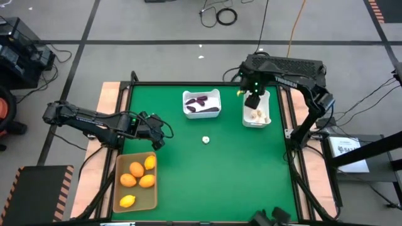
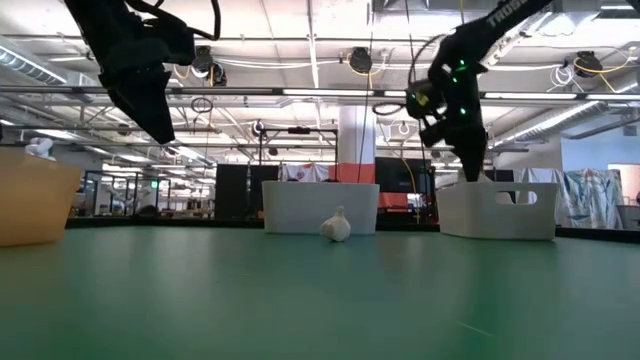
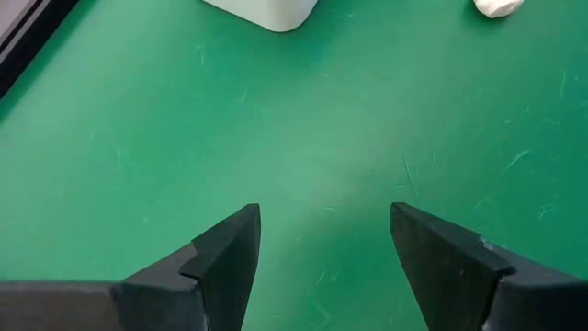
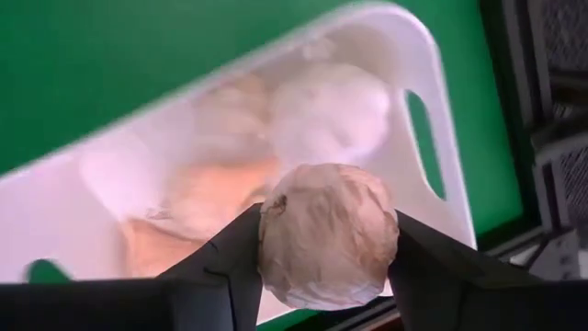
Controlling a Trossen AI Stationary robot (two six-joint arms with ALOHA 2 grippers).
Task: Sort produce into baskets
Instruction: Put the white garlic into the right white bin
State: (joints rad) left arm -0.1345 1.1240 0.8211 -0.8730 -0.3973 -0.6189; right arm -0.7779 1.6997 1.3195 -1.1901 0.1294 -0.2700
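Note:
My right gripper is above the narrow white bin at the far right, shut on a white garlic bulb. Other garlic bulbs lie in that bin. One loose garlic bulb rests on the green mat at mid-table; it also shows in the low view. My left gripper is open and empty above the mat, just beyond the tan tray, which holds several orange and yellow fruits. The squarish white bin holds dark purple eggplants. My right gripper pinches the garlic bulb between its two fingers, one on each side of the bulb. The fingers point down from above. The bulb is lifted clear, over the narrow white bin.
A black frame borders the green mat, with wooden boards on both sides. Open mat lies between the tray, the bins and the near edge. Cables and equipment stand on the floor around the table.

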